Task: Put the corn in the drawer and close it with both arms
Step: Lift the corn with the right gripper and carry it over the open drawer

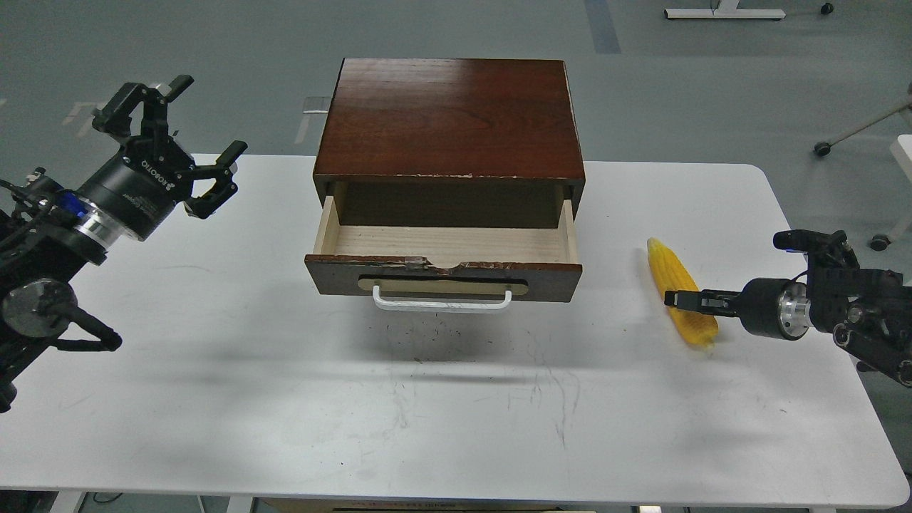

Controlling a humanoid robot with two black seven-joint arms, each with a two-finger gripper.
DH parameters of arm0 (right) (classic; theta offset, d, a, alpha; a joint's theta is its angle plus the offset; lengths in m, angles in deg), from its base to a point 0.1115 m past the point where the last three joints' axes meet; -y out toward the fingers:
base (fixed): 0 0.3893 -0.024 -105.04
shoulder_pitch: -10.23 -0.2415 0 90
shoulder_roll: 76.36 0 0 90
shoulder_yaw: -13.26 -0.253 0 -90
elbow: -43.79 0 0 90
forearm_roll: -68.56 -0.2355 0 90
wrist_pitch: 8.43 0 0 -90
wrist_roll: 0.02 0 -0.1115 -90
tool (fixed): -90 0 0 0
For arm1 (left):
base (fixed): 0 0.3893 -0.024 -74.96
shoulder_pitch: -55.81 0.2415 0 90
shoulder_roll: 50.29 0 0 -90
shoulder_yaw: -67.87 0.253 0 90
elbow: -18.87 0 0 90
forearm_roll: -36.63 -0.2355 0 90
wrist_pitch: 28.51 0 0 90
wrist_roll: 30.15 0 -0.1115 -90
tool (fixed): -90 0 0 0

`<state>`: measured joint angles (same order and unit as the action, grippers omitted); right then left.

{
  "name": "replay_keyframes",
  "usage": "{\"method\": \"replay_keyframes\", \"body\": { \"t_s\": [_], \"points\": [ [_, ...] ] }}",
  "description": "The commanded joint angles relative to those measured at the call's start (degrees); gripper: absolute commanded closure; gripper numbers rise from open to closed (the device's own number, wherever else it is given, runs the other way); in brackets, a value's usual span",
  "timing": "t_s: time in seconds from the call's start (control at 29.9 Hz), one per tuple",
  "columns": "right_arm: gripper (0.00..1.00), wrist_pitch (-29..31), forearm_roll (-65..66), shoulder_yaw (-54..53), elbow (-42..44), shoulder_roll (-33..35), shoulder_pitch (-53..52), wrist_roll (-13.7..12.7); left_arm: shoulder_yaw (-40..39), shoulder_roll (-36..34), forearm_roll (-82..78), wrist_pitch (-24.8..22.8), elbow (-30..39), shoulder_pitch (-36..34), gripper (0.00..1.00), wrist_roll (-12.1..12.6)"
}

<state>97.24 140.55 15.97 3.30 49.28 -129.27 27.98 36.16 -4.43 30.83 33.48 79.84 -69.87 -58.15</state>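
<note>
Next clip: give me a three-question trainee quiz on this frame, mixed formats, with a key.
1. True or false: the drawer is open and holds nothing visible.
2. Where is the corn? A) in the drawer B) on the table, right of the drawer C) on the cabinet
3. Which hand is at the corn, and which is spread open in the air?

Key:
1. True.
2. B.
3. The right hand is at the corn, grip unclear; the left hand is open, raised left of the cabinet.

drawer [443,246]: pulled out toward the camera from the cabinet [449,117], on the table [285,399]
corn [680,291]: right of drawer, on table
right gripper [677,299]: at corn
left gripper [174,146]: left of drawer
</note>
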Motion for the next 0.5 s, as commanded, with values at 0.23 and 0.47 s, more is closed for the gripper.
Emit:
{"method": "replay_keyframes", "body": {
  "t_s": [0.23, 0.47],
  "points": [
    [0.91, 0.15, -0.09, -0.34, -13.11, 9.36, -10.08, 0.0, -0.11, -0.07, -0.08, 0.01, 0.28, -0.09, 0.0, 0.0],
    [0.9, 2.25, -0.09, 0.36, -21.81, 10.78, -25.53, 0.0, -0.02, -0.07, -0.09, 0.01, 0.28, -1.32, 0.0, 0.0]
  ]
}}
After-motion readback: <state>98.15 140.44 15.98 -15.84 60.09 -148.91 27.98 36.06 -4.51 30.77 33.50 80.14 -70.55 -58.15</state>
